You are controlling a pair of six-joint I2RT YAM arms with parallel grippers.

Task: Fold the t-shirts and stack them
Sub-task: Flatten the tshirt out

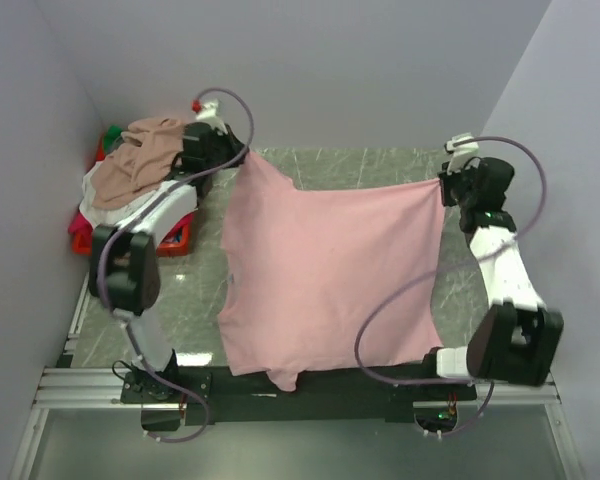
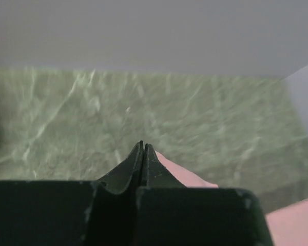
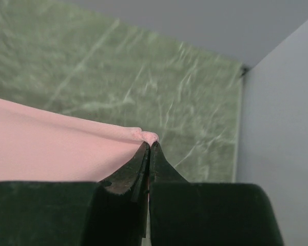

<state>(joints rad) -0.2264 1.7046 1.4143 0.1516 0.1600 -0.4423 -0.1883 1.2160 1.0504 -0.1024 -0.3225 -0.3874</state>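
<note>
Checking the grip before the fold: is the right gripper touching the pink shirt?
Touching. The right wrist view shows the right gripper shut on a bunched corner of the pink shirt, with cloth poking out at its fingertips.

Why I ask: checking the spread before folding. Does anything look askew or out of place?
Yes. The pink t-shirt hangs from both grippers: its near edge overruns the table, and one flap droops onto the black base bar. At far left, the tan shirt spills over the red basket.
</note>
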